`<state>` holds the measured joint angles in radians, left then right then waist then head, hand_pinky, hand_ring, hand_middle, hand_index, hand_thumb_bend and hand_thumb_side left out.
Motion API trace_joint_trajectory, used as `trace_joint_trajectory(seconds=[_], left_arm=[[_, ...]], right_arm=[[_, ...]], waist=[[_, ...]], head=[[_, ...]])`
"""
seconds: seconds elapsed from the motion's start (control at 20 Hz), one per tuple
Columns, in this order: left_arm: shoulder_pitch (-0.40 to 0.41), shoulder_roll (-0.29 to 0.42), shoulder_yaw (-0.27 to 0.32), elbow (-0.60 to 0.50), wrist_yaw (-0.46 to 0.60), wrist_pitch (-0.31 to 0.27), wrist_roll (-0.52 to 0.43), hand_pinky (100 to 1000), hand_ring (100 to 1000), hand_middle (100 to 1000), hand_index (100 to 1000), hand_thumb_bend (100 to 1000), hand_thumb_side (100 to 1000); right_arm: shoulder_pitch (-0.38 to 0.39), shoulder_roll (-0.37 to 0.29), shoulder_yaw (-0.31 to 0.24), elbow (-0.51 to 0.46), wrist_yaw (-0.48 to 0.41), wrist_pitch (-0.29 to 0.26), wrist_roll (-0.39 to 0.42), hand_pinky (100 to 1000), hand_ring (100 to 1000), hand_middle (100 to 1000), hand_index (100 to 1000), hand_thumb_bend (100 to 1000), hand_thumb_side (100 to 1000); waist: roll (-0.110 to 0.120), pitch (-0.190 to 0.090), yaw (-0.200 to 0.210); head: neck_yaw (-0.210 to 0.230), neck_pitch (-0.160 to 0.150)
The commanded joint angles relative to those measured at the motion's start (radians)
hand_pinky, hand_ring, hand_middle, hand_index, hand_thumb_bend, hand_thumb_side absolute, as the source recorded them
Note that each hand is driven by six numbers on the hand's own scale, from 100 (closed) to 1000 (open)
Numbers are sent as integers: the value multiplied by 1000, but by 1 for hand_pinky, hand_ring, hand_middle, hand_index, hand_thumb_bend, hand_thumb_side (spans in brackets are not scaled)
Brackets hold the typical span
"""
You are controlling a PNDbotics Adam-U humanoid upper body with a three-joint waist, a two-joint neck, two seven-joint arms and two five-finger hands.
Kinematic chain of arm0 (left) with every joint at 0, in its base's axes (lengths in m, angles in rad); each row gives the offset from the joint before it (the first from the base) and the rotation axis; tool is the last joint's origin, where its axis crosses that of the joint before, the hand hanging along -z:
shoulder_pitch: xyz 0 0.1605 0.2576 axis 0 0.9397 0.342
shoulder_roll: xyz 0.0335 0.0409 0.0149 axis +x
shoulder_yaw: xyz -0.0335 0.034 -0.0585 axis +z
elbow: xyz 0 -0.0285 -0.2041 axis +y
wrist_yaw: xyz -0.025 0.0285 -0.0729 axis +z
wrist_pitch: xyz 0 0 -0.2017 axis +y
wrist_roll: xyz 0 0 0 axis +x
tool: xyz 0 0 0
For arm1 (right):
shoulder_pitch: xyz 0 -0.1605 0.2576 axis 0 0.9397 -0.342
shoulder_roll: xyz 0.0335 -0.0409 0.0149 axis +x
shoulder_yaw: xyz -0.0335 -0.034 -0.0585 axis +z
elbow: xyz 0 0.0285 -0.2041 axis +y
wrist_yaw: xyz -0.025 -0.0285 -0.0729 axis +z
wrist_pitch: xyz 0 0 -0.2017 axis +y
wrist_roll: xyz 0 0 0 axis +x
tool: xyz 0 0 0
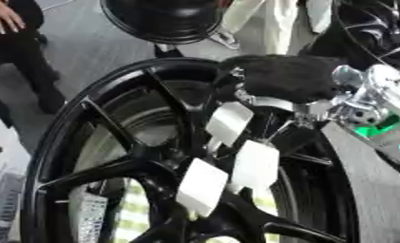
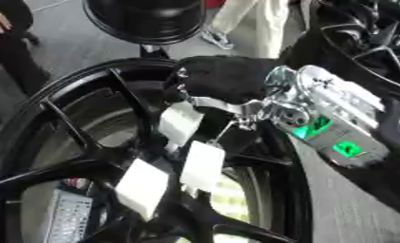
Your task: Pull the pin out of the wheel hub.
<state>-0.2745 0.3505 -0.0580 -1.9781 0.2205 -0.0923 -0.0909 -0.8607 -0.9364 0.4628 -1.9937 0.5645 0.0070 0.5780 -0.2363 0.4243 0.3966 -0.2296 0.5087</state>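
Black wheel, spokes running in to the wheel hub at picture centre. Right hand, black-covered, entering from the upper right, set over the hub's upper side, far nearer than the left, which appears nowhere. White blocks standing just below the hand. Pin not clearly made out; probably under the hand, axis pointing out from the hub. Fingers hidden beneath the hand; spread or pinching, cannot tell.

One wheel hub, one right hand
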Motion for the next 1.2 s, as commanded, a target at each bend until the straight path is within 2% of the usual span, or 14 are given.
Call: trace_joint_trajectory(seconds=[0.05,0.1,0.3,0.45,0.7,1.0,1.2], left_arm=[[-4,11,2,-22,6,-1,-3,807,678,670,837,100,753],[-4,10,2,-22,7,-1,-3,807,678,670,837,100,752],[-5,9,1,-22,11,2,-5,808,678,670,837,100,752],[-4,9,1,-22,12,3,-6,809,679,670,837,100,752],[1,12,4,-22,12,4,-5,809,679,671,837,100,749],[23,22,20,-22,0,0,9,810,678,670,836,100,746],[35,28,36,-22,-9,-4,25,810,678,670,836,100,742]], right_arm=[[-22,-16,-20,-6,-12,-2,-5,992,777,472,500,130,100],[-25,-17,-24,-6,-13,-1,-9,993,770,447,457,117,100],[-31,-26,-46,-6,-20,3,-38,997,760,410,412,139,100],[-37,-39,-66,-6,-35,7,-58,997,756,406,415,146,100],[-39,-75,-126,-6,-94,17,-102,982,758,410,424,100,100],[44,-183,-263,-6,-184,36,-189,991,761,438,439,100,100],[131,-265,-356,-6,-240,78,-246,1000,763,452,462,139,100]], waist=[[10,-29,0],[10,-31,1],[10,-38,1],[10,-43,0],[10,-51,-11],[10,-62,-41],[10,-69,-70]], head=[[-5,-1],[-5,-2],[-7,-6],[-7,-6],[-4,4],[21,22],[48,34]])
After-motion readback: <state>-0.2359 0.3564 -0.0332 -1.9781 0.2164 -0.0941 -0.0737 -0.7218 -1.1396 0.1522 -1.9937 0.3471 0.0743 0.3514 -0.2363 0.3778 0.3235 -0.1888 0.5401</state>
